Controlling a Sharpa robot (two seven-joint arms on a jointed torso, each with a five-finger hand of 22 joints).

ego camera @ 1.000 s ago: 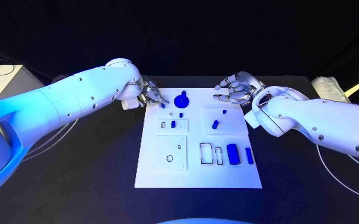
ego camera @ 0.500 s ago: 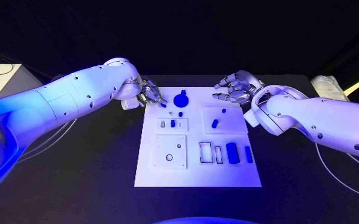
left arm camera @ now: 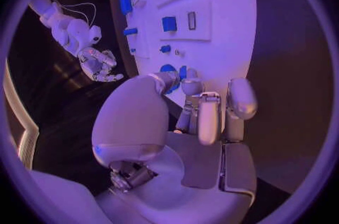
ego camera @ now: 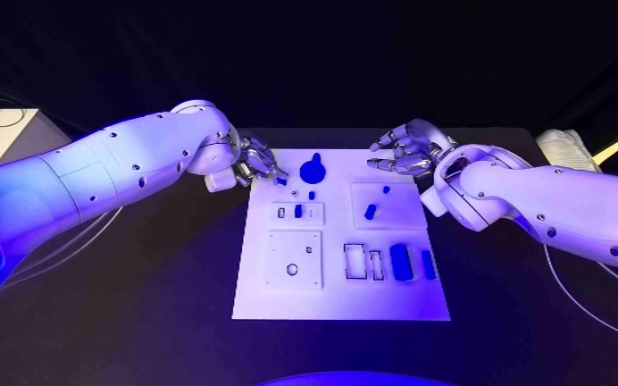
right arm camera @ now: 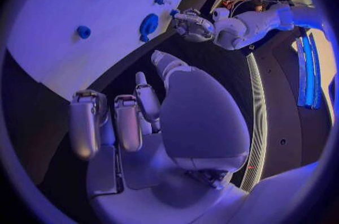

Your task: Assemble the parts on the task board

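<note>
Two hands sit at the task board's (ego camera: 387, 310) far corners: left hand (ego camera: 262, 162) pinches a small blue part (ego camera: 279, 180); right hand (ego camera: 402, 154) curls, holding nothing.

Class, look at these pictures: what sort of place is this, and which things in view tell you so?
Probably a robotics lab or test bench. A white task board with small blue parts lies on a black table, and two white robot arms reach in, the left hand and the right hand at its far corners.

Left hand (ego camera: 258, 162) fingers curled (contents unclear); right hand (ego camera: 403, 155) fingers loosely spread, holding nothing.
</note>
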